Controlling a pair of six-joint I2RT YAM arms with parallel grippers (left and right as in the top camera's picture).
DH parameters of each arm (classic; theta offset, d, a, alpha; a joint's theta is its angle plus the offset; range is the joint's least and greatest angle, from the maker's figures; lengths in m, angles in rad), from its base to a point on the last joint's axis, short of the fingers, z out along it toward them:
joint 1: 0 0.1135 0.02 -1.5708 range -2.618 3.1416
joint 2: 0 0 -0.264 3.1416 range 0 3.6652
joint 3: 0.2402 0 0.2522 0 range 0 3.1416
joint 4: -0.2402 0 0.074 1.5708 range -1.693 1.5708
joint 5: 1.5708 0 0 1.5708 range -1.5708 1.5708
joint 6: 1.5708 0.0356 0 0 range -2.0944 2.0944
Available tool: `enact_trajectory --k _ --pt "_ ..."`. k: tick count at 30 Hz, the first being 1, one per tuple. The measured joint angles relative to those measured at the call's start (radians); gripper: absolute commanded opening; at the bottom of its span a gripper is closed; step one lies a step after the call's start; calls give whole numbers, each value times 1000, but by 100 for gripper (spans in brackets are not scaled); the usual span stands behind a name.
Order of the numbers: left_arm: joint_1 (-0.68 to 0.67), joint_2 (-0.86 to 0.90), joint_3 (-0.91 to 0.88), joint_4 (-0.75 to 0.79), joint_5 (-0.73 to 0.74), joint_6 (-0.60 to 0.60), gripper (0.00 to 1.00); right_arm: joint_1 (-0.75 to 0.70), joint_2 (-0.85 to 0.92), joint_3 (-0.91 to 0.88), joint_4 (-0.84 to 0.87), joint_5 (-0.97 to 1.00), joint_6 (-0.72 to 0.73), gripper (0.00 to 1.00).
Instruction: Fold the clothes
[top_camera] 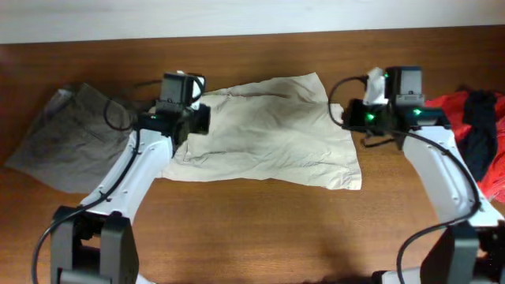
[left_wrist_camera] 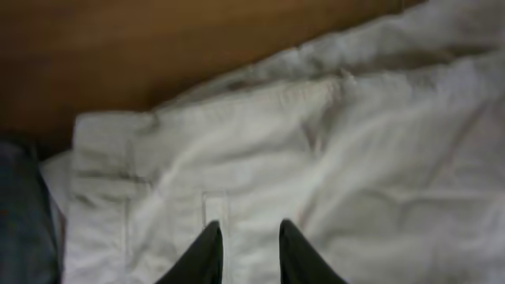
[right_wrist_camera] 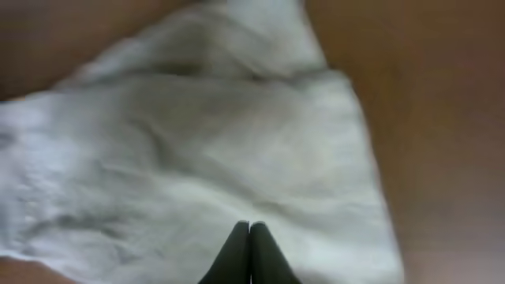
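Observation:
The light beige shorts [top_camera: 268, 130] lie spread across the middle of the table. My left gripper [top_camera: 197, 118] hovers over their left end. In the left wrist view it [left_wrist_camera: 250, 229] is open a little, and the waistband with a belt loop [left_wrist_camera: 213, 207] shows through the gap. My right gripper [top_camera: 351, 114] is over the shorts' right end. In the right wrist view its [right_wrist_camera: 250, 227] tips press together, and I see no cloth pinched between them. The beige fabric [right_wrist_camera: 205, 150] lies below it.
Darker grey shorts [top_camera: 63, 138] lie crumpled at the left, their edge also in the left wrist view [left_wrist_camera: 24, 213]. A red garment [top_camera: 454, 104] with a black one [top_camera: 480, 130] on it sits at the far right. Bare wooden table [top_camera: 260, 229] runs along the front.

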Motion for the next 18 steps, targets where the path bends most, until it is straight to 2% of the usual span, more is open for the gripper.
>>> enact_trajectory --k 5,11,15,18 --pt "5 75 1 108 -3 61 24 70 124 0 166 -52 18 4" --pt "5 217 1 156 -3 92 23 102 347 0 318 -55 84 4" --pt "5 267 1 163 -3 97 23 102 437 0 341 8 107 4" --pt "5 278 1 159 -3 97 23 100 445 20 297 102 163 4"
